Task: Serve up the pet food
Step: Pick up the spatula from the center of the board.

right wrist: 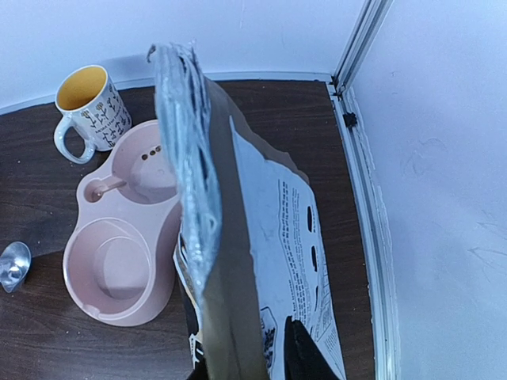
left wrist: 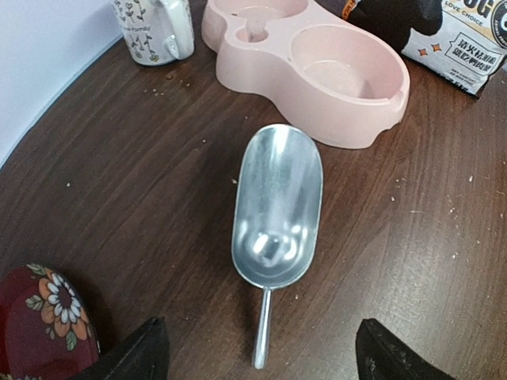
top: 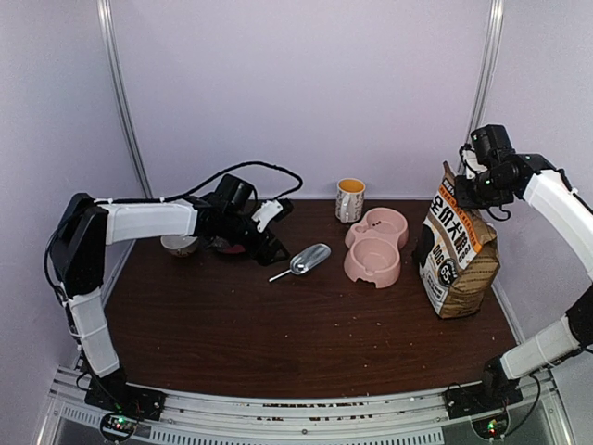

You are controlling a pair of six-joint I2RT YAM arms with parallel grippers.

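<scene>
The pet food bag (top: 460, 255), beside the pink bowl (top: 375, 248), we pinch at its top with the right tool (top: 466, 188), probably to pour; the left tool (left wrist: 265, 352) stands wide open and empty over the scoop (left wrist: 277, 198).

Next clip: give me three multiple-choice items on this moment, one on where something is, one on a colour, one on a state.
1. Where is the metal scoop? A on the table, between the left claw and the pink double bowl; B inside that bowl; C clamped in a claw.
2. The mug is, inside: A blue; B yellow; C green.
3. The left claw is: A shut on the scoop; B shut on the mug; C open, holding nothing.
Key: A, it lies flat on the wood short of the bowl; B, yellow shows in its mouth; C, its fingers stand apart beside the handle.
</scene>
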